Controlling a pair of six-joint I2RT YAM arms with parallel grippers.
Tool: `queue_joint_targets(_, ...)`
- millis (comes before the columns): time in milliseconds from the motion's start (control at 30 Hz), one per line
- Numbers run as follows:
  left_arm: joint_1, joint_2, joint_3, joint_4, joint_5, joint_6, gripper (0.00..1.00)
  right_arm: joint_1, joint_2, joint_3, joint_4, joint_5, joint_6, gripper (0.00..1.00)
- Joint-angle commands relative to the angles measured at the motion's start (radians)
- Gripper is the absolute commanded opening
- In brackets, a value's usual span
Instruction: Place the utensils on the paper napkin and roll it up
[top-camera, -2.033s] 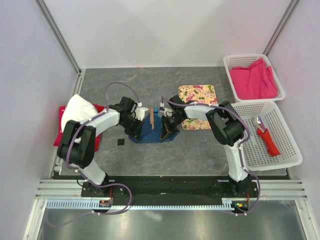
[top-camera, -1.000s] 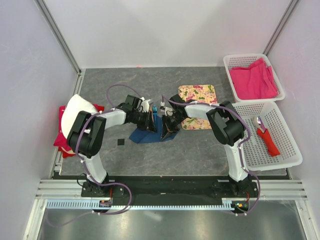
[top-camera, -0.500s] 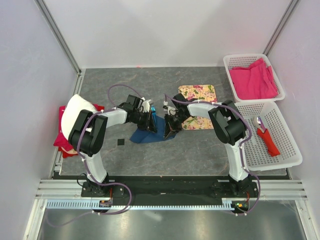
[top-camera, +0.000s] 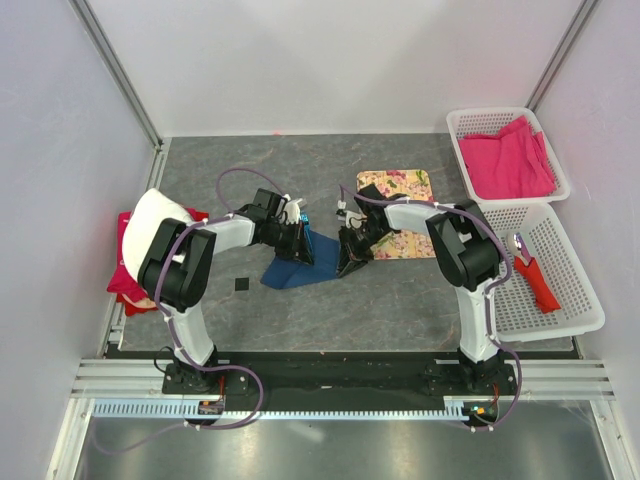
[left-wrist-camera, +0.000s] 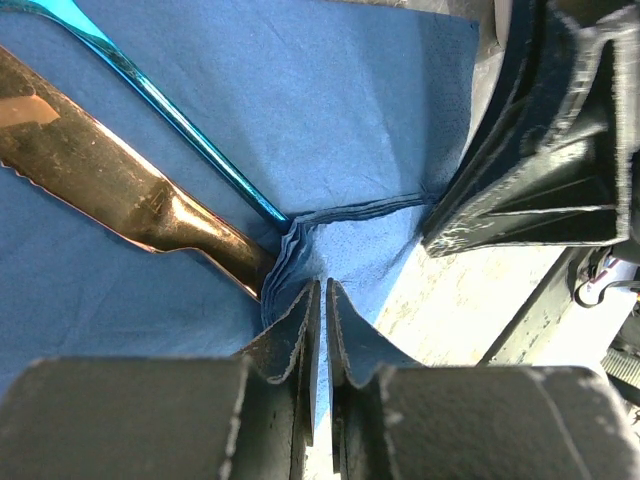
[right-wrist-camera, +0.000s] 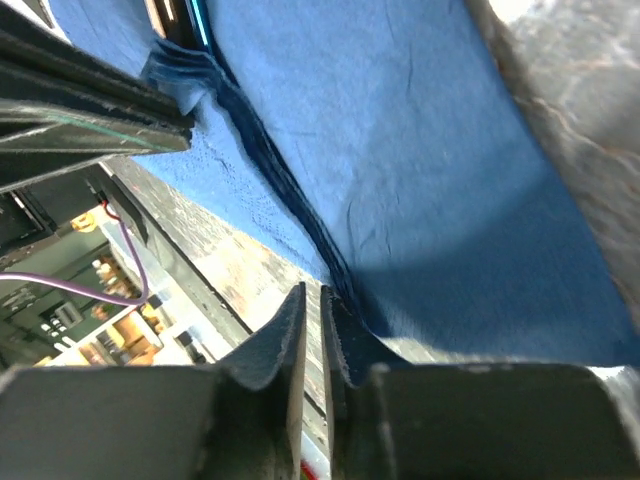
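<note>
Grey tabletop (top-camera: 400, 305), paper napkin (top-camera: 285, 270) mid-fold.
Your left tool (left-wrist-camera: 318, 292) pinches it; right tool (right-wrist-camera: 312, 297) hold unclear; loose utensils (left-wrist-camera: 170, 112) could slide out.

Ahead of my left gripper (left-wrist-camera: 320, 295), the napkin (left-wrist-camera: 330, 90) fold hides one end of the copper knife (left-wrist-camera: 100, 175); the blue utensil (left-wrist-camera: 180, 120) runs off-frame.

Leans both arms inward, elbows bent, with left gripper (top-camera: 298, 243) and right gripper (top-camera: 350, 256) low and near each other. Pinches napkin (left-wrist-camera: 300, 100) edge in left jaws; holds right jaws nearly closed.
</note>
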Motion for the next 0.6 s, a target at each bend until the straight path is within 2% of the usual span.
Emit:
queue_joint_targets(0, -0.001, 0.02, 0.025, -0.019, -0.055, 0.025, 0.13, -0.026, -0.081, 0.064, -0.02, 0.066, -0.035, 0.2)
queue_joint_targets(133, -0.001, 0.018, 0.025, -0.025, -0.063, 0.032, 0.13, -0.037, -0.092, 0.133, -0.072, 0.171, -0.061, 0.34)
queue_joint_targets(167, -0.001, 0.017, 0.023, -0.025, -0.063, 0.034, 0.13, -0.037, -0.092, 0.143, -0.08, 0.191, -0.07, 0.44)
queue_joint_targets(233, -0.001, 0.014, 0.022, -0.025, -0.064, 0.035, 0.13, -0.037, -0.1, 0.16, -0.098, 0.255, -0.07, 0.55)
queue_joint_targets(333, -0.001, 0.014, 0.022, -0.025, -0.064, 0.037, 0.12, -0.037, -0.103, 0.165, -0.11, 0.321, -0.077, 0.66)
queue_joint_targets(567, -0.001, 0.021, 0.028, -0.027, -0.066, 0.038, 0.12, -0.034, -0.077, 0.183, -0.115, 0.358, -0.081, 0.69)
